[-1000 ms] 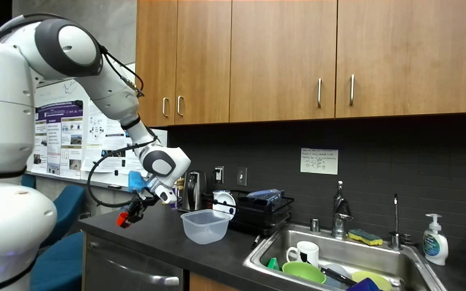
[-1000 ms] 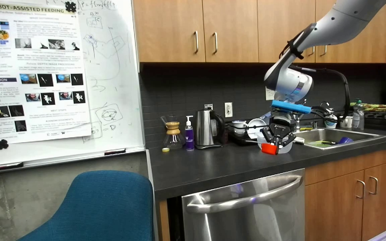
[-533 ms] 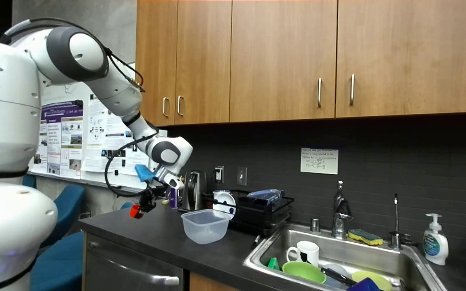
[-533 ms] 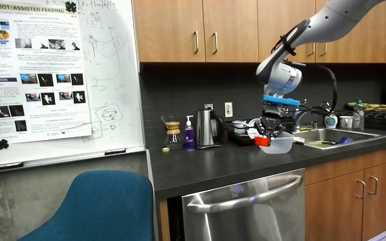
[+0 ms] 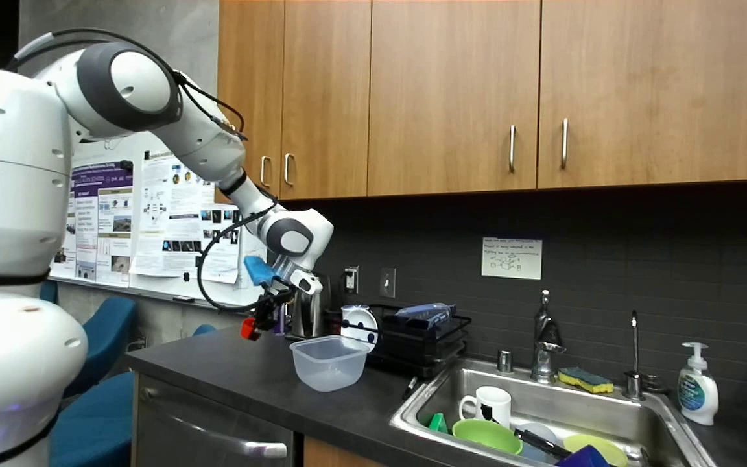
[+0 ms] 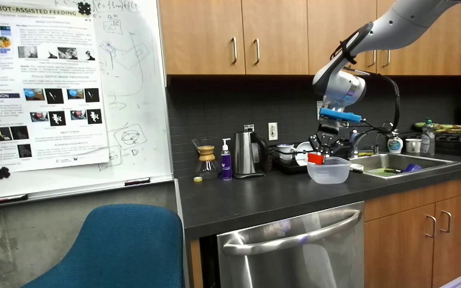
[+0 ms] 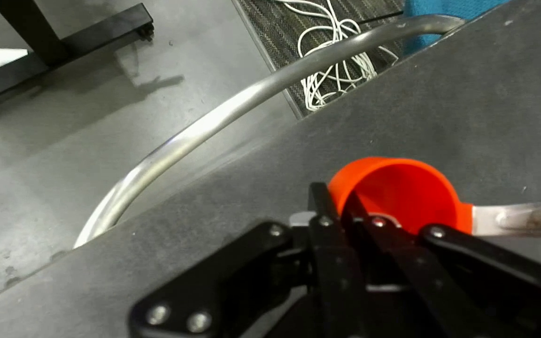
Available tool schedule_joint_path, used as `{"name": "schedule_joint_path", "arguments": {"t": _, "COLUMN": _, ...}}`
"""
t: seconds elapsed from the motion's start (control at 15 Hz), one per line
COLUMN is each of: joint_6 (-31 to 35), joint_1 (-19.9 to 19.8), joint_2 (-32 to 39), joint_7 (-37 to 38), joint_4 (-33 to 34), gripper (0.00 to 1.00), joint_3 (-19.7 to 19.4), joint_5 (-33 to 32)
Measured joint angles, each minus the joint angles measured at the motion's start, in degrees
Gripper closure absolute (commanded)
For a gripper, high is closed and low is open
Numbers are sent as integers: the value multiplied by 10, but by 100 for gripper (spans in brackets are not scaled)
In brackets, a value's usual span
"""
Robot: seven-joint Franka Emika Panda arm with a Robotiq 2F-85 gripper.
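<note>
My gripper [image 7: 337, 197] is shut on the wall of a red measuring cup [image 7: 406, 192], one finger inside the cup and one outside. The cup's metal handle [image 7: 521, 219] points right in the wrist view. The cup also shows in both exterior views [image 5: 248, 329] [image 6: 315, 158], held above the dark counter [image 6: 230, 200]. A clear plastic container [image 5: 329, 366] stands on the counter. In an exterior view the gripper [image 5: 263, 322] is left of and above the container, apart from it. In an exterior view the cup overlaps the container's upper left rim [image 6: 328, 173].
A black dish rack [image 5: 415, 337] with dishes stands behind the container. A steel kettle [image 6: 244, 154], a purple pump bottle [image 6: 226, 162] and a glass coffee maker [image 6: 207, 162] stand at the back. A sink [image 5: 406, 421] holds dishes. The dishwasher handle [image 7: 233, 112] runs along the counter's front edge.
My gripper has moved up and, in an exterior view, rightward closer to the container, carrying the red measuring cup. The container has not moved.
</note>
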Motion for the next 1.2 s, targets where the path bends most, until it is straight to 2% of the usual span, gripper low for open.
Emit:
{"name": "schedule_joint_path", "arguments": {"t": 0.8, "joint_6": -7, "joint_1": -26, "joint_2": 17, "joint_7": -27, "joint_4": 38, "gripper": 98, "joint_3": -24, "joint_5": -3}}
{"name": "schedule_joint_path", "arguments": {"t": 1.2, "joint_6": -22, "joint_1": -32, "joint_2": 54, "joint_7": -36, "joint_4": 100, "gripper": 98, "joint_3": -26, "joint_5": -8}}
